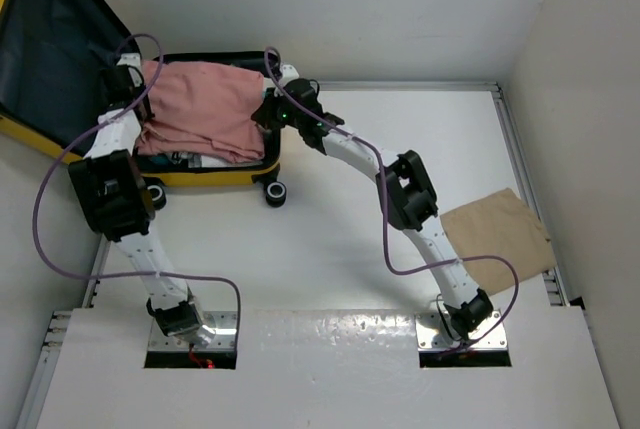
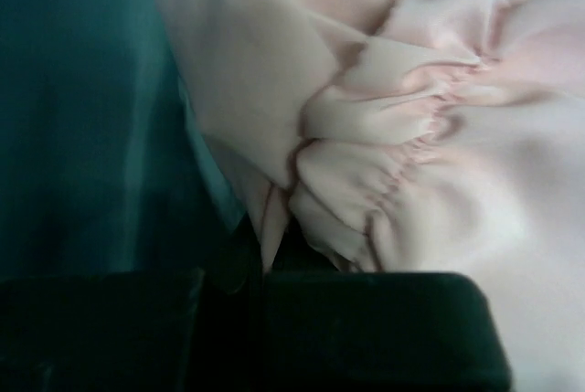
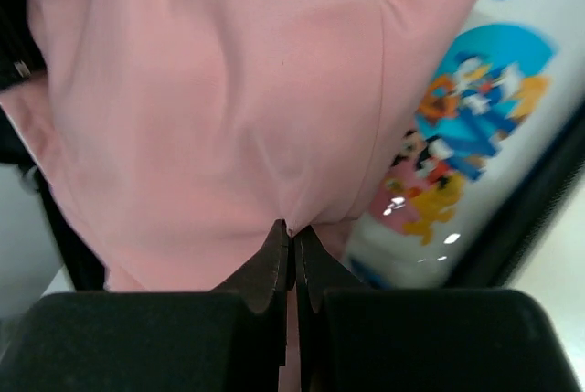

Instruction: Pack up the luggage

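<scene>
Yellow luggage (image 1: 210,177) lies open at far left, lid cut off by the frame, contents mostly hidden under a pink garment (image 1: 200,109) overlapping a cartoon tin box (image 3: 457,154); right gripper (image 3: 292,232) and dim, blurred left gripper (image 2: 267,273) pinch that cloth, jaws closed.

Obstacles: pink garment (image 1: 200,109) heaped over luggage (image 1: 215,177), raised lid (image 1: 50,39) walling its left | Free: I see bare tabletop (image 1: 320,239) between luggage and brown sheet (image 1: 497,231) | Sheet: flat, right side.
</scene>
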Controlling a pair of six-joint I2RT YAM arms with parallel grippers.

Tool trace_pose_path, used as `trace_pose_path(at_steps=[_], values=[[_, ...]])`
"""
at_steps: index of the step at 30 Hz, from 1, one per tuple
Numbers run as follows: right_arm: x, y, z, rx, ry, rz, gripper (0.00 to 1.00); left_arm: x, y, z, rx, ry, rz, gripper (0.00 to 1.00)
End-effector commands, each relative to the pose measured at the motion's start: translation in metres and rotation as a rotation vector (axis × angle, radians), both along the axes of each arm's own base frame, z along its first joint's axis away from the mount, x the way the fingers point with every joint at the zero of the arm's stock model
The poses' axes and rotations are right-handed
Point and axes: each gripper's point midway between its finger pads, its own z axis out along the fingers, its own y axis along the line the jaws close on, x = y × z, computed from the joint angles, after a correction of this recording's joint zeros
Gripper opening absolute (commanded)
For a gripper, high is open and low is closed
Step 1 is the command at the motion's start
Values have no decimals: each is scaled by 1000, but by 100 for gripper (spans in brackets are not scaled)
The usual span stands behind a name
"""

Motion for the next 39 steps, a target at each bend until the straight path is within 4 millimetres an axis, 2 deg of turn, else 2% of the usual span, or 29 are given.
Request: trace_pose_path(at_steps=[1,2,8,10,11,12,14,15,16,17,18,19,20,21,24,26,27,28,29,30,31,32,33,34,35,36,37,38,39], values=[[39,-17,27,-12,-144,-166,0,49,24,25,50,-120,-12,0],[44,-23,22,-42,-159,-185,0,60,26,38,44,-155,-13,0],[56,-48,14,-102,-160,-234,0,75,6,-7,-39,-85,-77,0],[56,-56,15,-108,-153,-231,0,62,-2,-12,-60,-55,-90,0],[56,-59,15,-109,-148,-233,0,47,-9,-35,-88,-2,-97,0],[54,-60,11,-114,-139,-225,0,37,-15,-21,-96,-19,-101,0],[49,-61,11,-110,-115,-208,0,17,-27,-28,-113,11,-129,0],[45,-61,4,-114,-91,-182,0,-2,-33,-49,-128,66,-132,0],[42,-61,4,-114,-83,-173,0,-11,-36,-49,-132,73,-132,3],[39,-62,7,-112,-69,-165,4,-17,-38,-39,-108,66,-145,15],[33,-59,8,-104,-58,-132,10,-23,-40,-42,-112,76,-145,39],[32,-61,16,-94,-61,-127,18,-23,-40,-37,-108,66,-145,79],[31,-62,18,-93,-59,-124,34,-22,-38,-26,-98,37,-134,91],[28,-62,21,-96,-66,-111,42,-18,-35,-18,-91,12,-116,98],[22,-69,50,-84,-108,-96,56,1,-28,26,-110,-133,-121,100],[20,-80,64,-74,-118,-94,60,22,-23,87,-75,-280,-131,100],[17,-87,99,-46,-159,-103,60,27,-17,115,-72,-348,-116,100],[18,-98,102,-53,-154,-115,62,42,-15,159,-50,-445,-133,100],[19,-111,102,-57,-144,-131,62,46,-8,186,-35,-508,-126,100],[17,-133,137,-34,-177,-162,63,52,-9,211,-27,-561,-140,100],[13,-141,132,-46,-162,-167,63,53,-12,272,15,-680,-170,100],[20,-171,121,-71,-132,-209,63,62,-10,270,6,-667,-179,100],[5,-189,107,-119,-78,-205,63,64,-33,309,48,-724,-259,100],[-1,-206,121,-142,-101,-215,63,68,-49,310,61,-711,-303,100],[0,-244,135,-171,-125,-261,63,68,-66,308,72,-683,-346,100],[-20,-266,86,-255,9,-265,65,71,-109,310,103,-666,-473,100],[-31,-285,94,-284,-1,-279,65,74,-135,285,98,-608,-551,100],[-36,-332,99,-316,13,-356,65,60,-162,289,123,-594,-612,100],[-63,-351,49,-373,143,-354,65,57,-183,277,169,-557,-663,100]])
